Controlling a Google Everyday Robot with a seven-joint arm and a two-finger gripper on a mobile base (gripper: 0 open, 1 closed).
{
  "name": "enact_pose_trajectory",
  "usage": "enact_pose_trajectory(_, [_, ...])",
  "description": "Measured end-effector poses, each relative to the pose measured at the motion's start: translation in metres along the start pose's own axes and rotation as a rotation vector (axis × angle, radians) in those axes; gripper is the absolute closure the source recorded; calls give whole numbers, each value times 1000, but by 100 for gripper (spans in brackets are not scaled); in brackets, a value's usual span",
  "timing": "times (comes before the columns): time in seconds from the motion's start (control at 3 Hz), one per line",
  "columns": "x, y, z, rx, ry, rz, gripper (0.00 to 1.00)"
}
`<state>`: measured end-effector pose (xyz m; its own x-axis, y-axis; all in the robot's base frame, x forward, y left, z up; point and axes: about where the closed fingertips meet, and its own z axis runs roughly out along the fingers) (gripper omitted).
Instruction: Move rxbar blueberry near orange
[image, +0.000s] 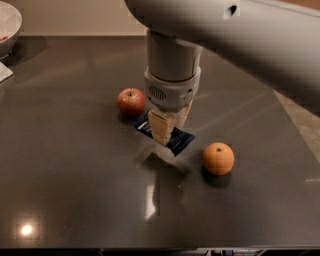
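The rxbar blueberry (180, 142) is a flat dark navy bar held crosswise between the cream fingers of my gripper (164, 135). The gripper points straight down, is shut on the bar, and holds it a little above the dark tabletop; a shadow lies beneath it. Only the bar's two ends stick out beside the fingers. The orange (218, 158) rests on the table to the right and slightly in front of the bar, a short gap away. The grey arm crosses the top of the view.
A red-yellow apple (131, 101) sits just left of and behind the gripper. A white bowl (9, 24) stands at the far left corner, with a white object (3, 73) at the left edge. The table's right edge (295, 120) runs diagonally.
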<state>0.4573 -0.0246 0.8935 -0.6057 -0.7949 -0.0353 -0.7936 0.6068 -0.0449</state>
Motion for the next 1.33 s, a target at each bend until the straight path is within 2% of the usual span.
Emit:
enact_pose_trajectory(0.33, [9, -18, 7, -29, -6, 6, 100])
enact_pose_trajectory(0.67, [15, -32, 16, -52, 1, 6, 84])
enact_pose_trajectory(1.33, [31, -50, 31, -80, 30, 26, 36])
